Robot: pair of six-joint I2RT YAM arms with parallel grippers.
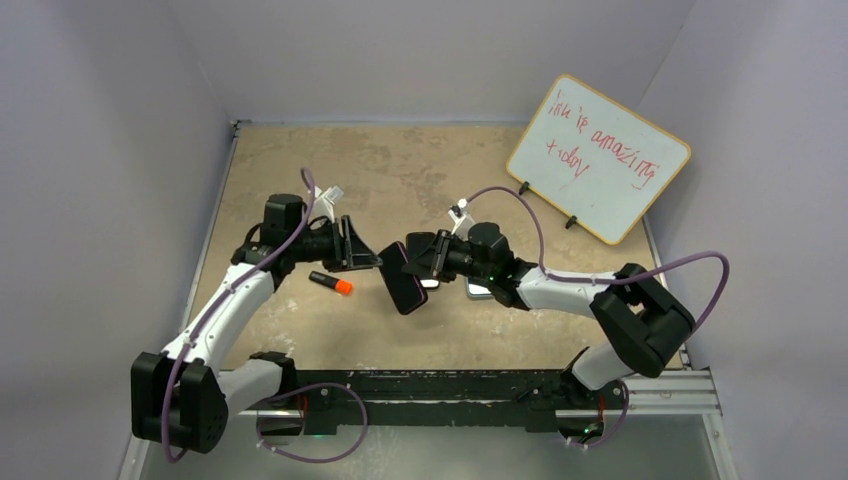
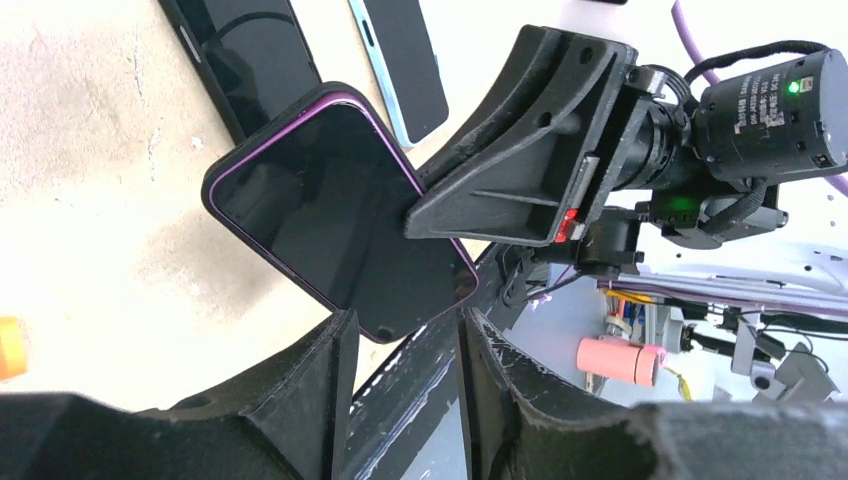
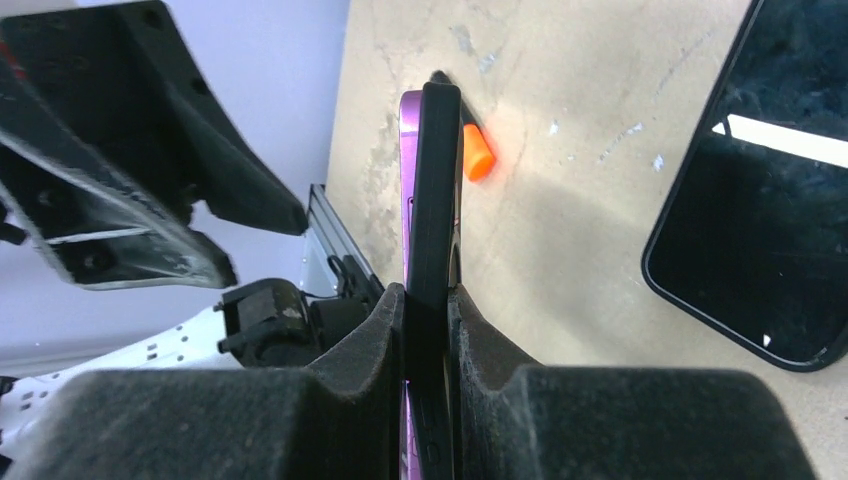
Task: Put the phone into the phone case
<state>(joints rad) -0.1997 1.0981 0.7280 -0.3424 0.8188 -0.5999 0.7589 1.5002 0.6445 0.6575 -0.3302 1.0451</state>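
A dark phone with a purple rim [image 1: 402, 278] is held off the table, tilted; a black case edge seems to wrap it, and I cannot tell how far it is seated. My right gripper [image 1: 420, 268] is shut on it, seen edge-on between the pads in the right wrist view [image 3: 428, 295]. In the left wrist view the phone's face [image 2: 320, 210] fills the middle. My left gripper [image 2: 405, 325] is open, with the phone's lower corner just at its fingertips. It shows left of the phone in the top view [image 1: 368, 260].
A black marker with an orange cap [image 1: 332, 284] lies on the table below the left gripper. A black phone [image 3: 760, 200] and a light-blue-edged phone [image 2: 400, 60] lie flat under the right arm. A whiteboard [image 1: 598, 157] stands at the back right.
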